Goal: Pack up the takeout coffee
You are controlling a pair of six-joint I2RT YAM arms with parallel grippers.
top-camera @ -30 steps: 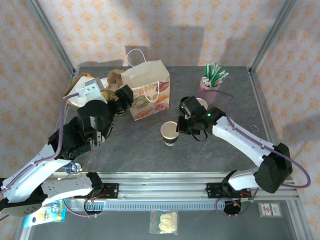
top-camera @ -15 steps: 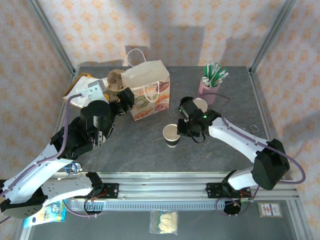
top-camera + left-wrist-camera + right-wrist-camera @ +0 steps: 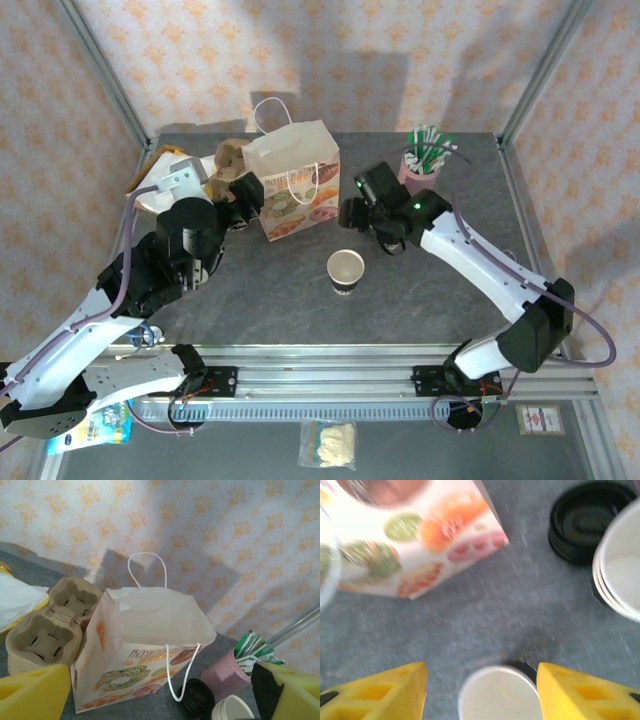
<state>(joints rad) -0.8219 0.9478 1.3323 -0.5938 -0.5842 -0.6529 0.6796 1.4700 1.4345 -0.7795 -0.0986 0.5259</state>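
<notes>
The takeout coffee cup [image 3: 345,270], white paper with a dark lower band, stands upright on the grey table with its top open and no lid on it. My right gripper [image 3: 352,212] hangs open just behind it, between the cup and the paper bag [image 3: 295,180]. In the right wrist view the cup's rim [image 3: 500,696] lies low between the yellow fingers [image 3: 380,692] of the right gripper [image 3: 481,672], touching neither. My left gripper [image 3: 245,195] stands open at the bag's left side, and its wrist view looks over the bag [image 3: 150,625] with the left gripper [image 3: 160,680] holding nothing.
A stack of black lids [image 3: 587,520] and a stack of lidless white cups [image 3: 620,575] sit right of the bag. A pink cup of straws [image 3: 415,170] stands at the back right. Cardboard cup carriers [image 3: 50,630] lie left of the bag.
My right gripper has opened, let go of the cup and pulled back toward the bag. The cup stays standing on the table. The left arm has barely moved.
</notes>
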